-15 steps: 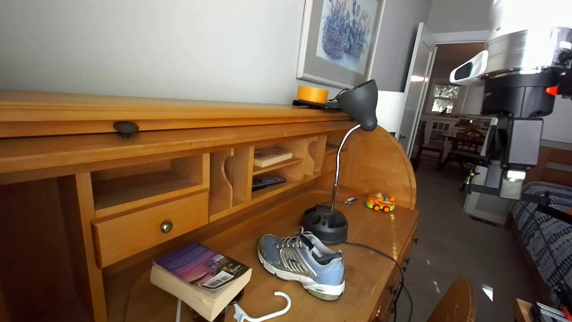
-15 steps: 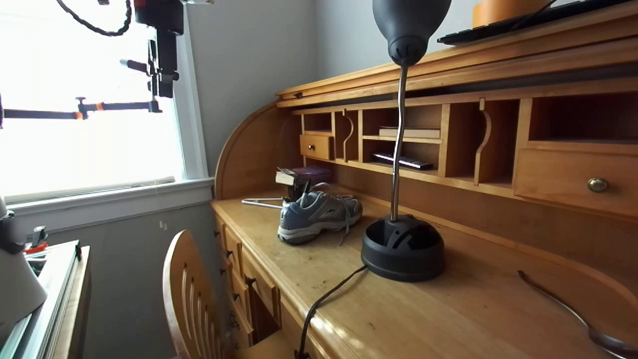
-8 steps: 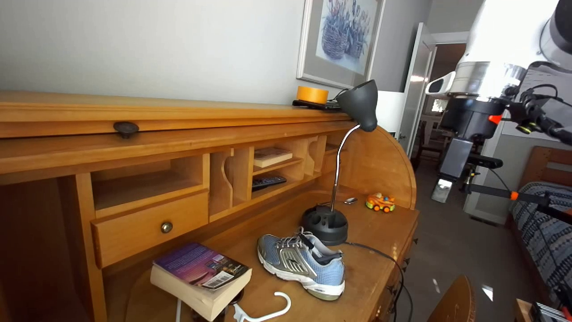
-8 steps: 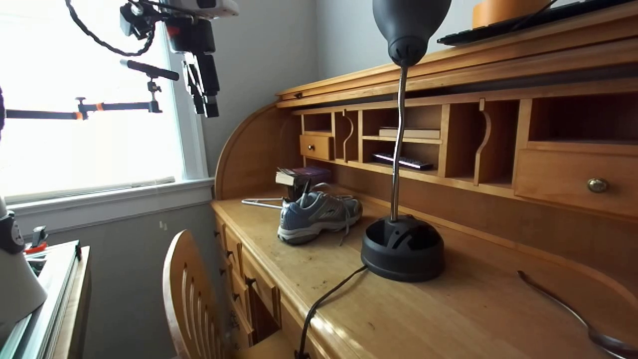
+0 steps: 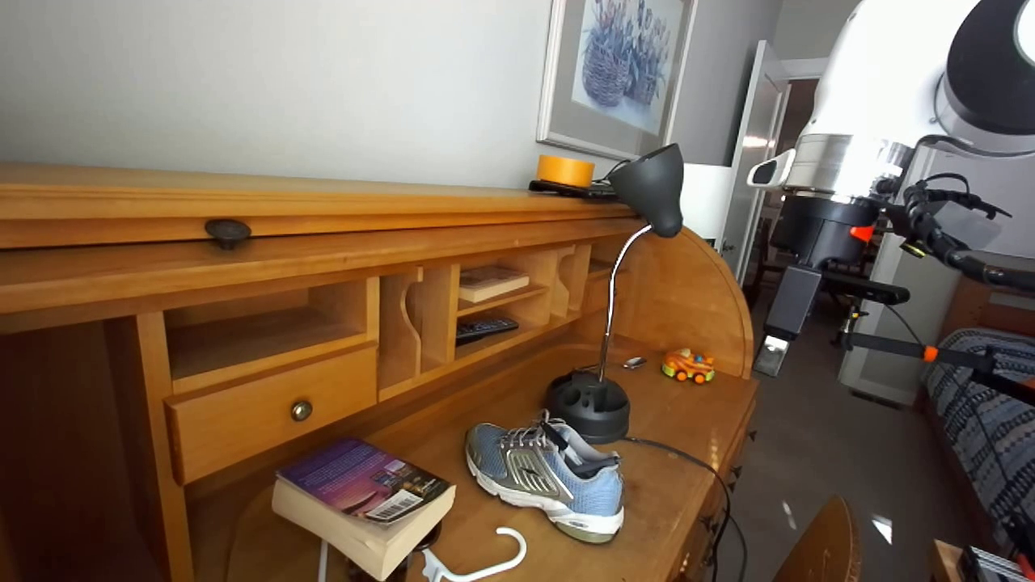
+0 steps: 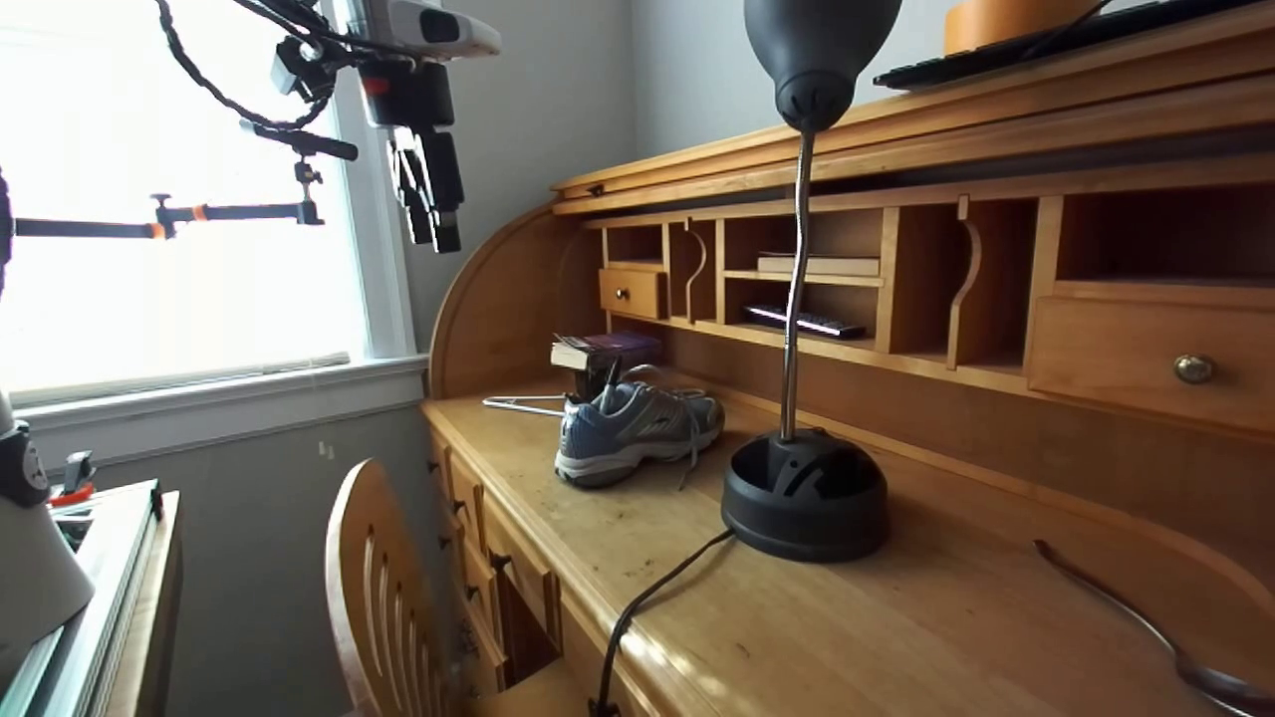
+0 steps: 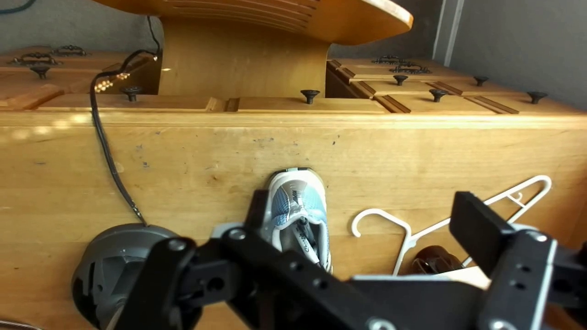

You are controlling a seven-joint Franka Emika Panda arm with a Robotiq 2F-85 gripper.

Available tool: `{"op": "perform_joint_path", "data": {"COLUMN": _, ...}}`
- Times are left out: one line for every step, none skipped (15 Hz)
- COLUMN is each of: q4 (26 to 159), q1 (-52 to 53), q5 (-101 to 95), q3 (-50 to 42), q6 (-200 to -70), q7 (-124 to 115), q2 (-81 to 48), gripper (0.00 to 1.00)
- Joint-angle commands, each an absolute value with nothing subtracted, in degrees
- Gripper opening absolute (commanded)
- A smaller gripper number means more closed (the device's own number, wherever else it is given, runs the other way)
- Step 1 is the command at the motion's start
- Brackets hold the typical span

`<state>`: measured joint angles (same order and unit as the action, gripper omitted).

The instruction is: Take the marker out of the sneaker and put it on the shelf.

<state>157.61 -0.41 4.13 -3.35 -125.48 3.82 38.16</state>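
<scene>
the white arm hung in the upper right of an exterior view, slanting down toward the left; in the wrist view, the gripper held its 2 black fingers well apart.

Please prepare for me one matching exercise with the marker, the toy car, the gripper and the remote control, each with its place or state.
1. marker
2. toy car
3. gripper
4. remote control

A. in a compartment, one level below a book
B. open, holding nothing
C. in the sneaker
D. on its wheels on the desktop

Pairs: 1-C, 2-D, 3-B, 4-A
</scene>
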Motion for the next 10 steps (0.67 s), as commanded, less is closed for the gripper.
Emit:
{"op": "perform_joint_path", "data": {"q4": 157.47, "q1": -1.27, "q5": 3.45, "q3": -2.51, "q6": -127.39, "q7": 2.04, "q2": 36.40, "gripper": 1.00}}
{"op": "perform_joint_path", "data": {"q4": 156.81, "q1": -1.63, "q5": 3.59, "q3": -2.76, "q6": -128.68, "q7": 1.58, "q2": 34.33, "gripper": 1.00}}
{"op": "perform_joint_path", "data": {"q4": 156.62, "q1": -2.22, "q5": 3.49, "q3": -2.72, "q6": -131.08, "q7": 0.68, "q2": 32.67, "gripper": 1.00}}
{"op": "perform_joint_path", "data": {"q4": 155.98, "q1": -2.58, "q5": 3.54, "q3": -3.01, "q6": -132.59, "q7": 0.38, "q2": 30.58, "gripper": 1.00}}
{"op": "perform_joint_path", "data": {"q4": 155.71, "q1": -2.76, "q5": 3.70, "q3": -3.23, "q6": -134.46, "q7": 0.37, "q2": 29.03, "gripper": 1.00}}
{"op": "perform_joint_path", "data": {"q4": 155.22, "q1": -3.18, "q5": 3.57, "q3": -3.15, "q6": -136.34, "q7": -0.17, "q2": 26.97, "gripper": 1.00}}
{"op": "perform_joint_path", "data": {"q4": 154.90, "q1": -3.22, "q5": 3.74, "q3": -3.25, "q6": -138.20, "q7": -0.08, "q2": 25.22, "gripper": 1.00}}
{"op": "perform_joint_path", "data": {"q4": 154.36, "q1": -3.38, "q5": 3.87, "q3": -3.19, "q6": -139.76, "q7": -0.48, "q2": 23.25, "gripper": 1.00}}
{"op": "perform_joint_path", "data": {"q4": 153.74, "q1": -3.48, "q5": 3.80, "q3": -3.15, "q6": -140.92, "q7": -0.68, "q2": 21.39, "gripper": 1.00}}
{"op": "perform_joint_path", "data": {"q4": 153.12, "q1": -3.46, "q5": 3.84, "q3": -3.17, "q6": -142.28, "q7": -0.77, "q2": 19.48, "gripper": 1.00}}
